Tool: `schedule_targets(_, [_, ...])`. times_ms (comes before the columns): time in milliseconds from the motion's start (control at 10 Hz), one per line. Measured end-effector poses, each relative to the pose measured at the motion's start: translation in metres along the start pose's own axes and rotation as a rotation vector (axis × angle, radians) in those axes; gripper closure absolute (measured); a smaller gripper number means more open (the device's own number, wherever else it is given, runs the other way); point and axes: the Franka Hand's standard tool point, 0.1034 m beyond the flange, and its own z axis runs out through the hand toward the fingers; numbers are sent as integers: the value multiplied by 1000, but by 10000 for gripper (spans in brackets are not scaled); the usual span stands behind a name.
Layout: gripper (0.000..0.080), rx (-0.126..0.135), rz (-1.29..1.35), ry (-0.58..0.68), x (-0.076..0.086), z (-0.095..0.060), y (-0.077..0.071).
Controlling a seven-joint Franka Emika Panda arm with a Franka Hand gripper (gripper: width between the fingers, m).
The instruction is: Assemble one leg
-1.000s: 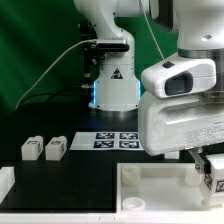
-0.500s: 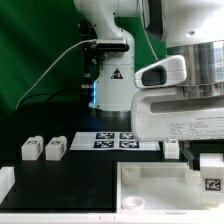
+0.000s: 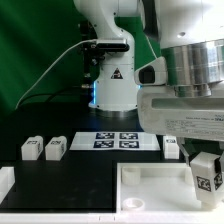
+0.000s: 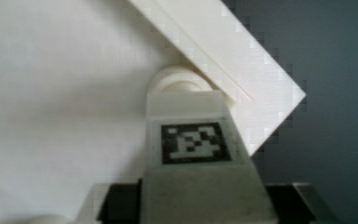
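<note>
My gripper (image 3: 207,160) is shut on a leg (image 3: 208,176), a small white block with a black-and-white tag, and holds it over the right part of the large white panel (image 3: 150,180). In the wrist view the leg (image 4: 197,135) stands between my dark fingers (image 4: 123,200), its rounded end close to the panel's raised corner rim (image 4: 247,70). I cannot tell whether it touches the panel. Two more legs (image 3: 31,149) (image 3: 54,148) lie on the black table at the exterior view's left. Another leg (image 3: 171,147) lies behind my gripper.
The marker board (image 3: 115,141) lies flat in front of the arm's base (image 3: 112,85). A white piece (image 3: 5,183) sits at the table's left edge in the exterior view. Dark table (image 4: 327,50) shows beyond the panel's corner.
The arm has turned and shifted slightly toward the exterior view's left, and the held leg has come lower over the panel's right side.
</note>
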Motion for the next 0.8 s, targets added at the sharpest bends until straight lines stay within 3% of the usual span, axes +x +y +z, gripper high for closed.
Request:
schedule_targets(300, [501,-13,329,19,-4,0,1])
schedule_targets(500, [501,-10,329,22,-4,0,1])
schedule_targets(600, [401,-11,323,22,-4,0,1])
schedule_targets(700, [401,-11,297,22,-5,1,1])
schedule_targets(800, [216,-11,263,21,-5,1,1])
